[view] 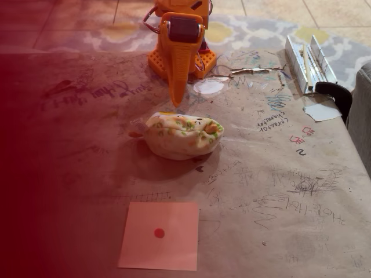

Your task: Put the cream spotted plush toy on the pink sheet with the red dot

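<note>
Worktop (301,231) covered in brown paper, scribbled with pen marks. Cream spotted plush toy (182,135) lies mid-surface. Pink sheet with red dot (159,234) flat near front edge, apart from toy. Orange arm base (181,58) at rear.

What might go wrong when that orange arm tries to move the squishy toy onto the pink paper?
The cream spotted plush toy is soft and rounded, so the gripper, pointing down just behind it, may pinch only loose fabric and drop it. The pink sheet with the red dot lies loose near the table's front edge; a dragged toy might push it out of place.
</note>
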